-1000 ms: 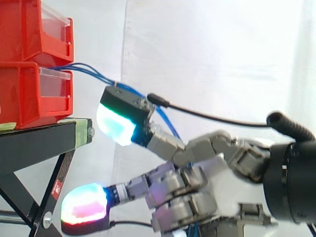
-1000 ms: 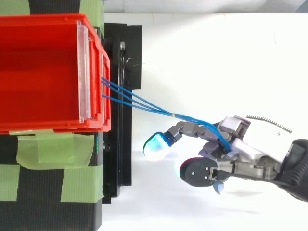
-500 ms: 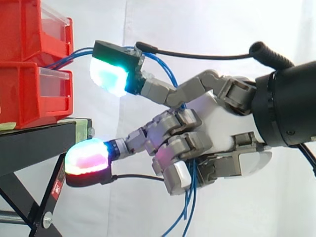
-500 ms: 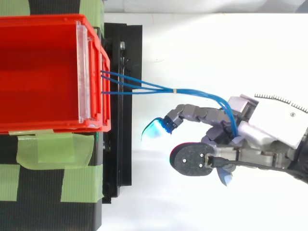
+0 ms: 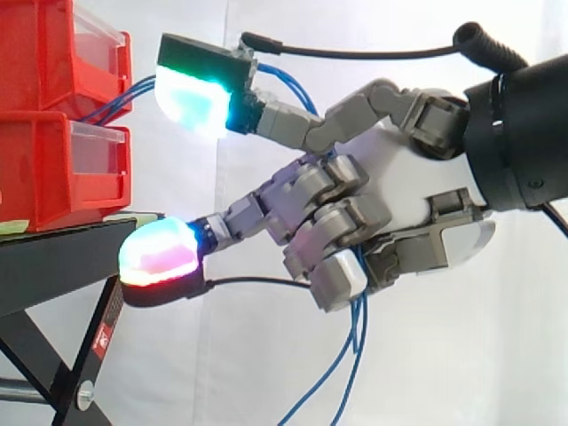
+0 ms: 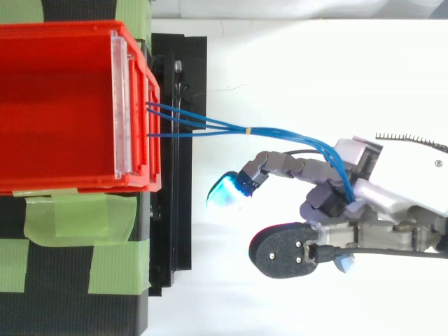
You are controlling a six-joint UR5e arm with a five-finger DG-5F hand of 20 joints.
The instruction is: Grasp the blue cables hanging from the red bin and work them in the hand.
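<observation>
Three thin blue cables (image 6: 231, 128) leave the front of the lower red bin and run to the right into my hand (image 6: 392, 203). In the side view the hand (image 5: 399, 204) is level with the bins, its lower fingers curled round the cables (image 5: 348, 364), whose loose ends hang below the palm. One straight finger with a green-cyan pad (image 5: 191, 93) reaches toward the upper bin. Another, with a red-magenta pad (image 5: 158, 253), points at the black stand (image 5: 62, 257).
Two red bins (image 5: 53, 169) are stacked on the black stand, which carries green tape (image 6: 77, 217) on top. A white curtain hangs behind. Open space lies to the right of the stand and below the hand.
The hand has risen by about the height of a bin and lifted the cables. Their run from the bin has swung and now lies nearly straight.
</observation>
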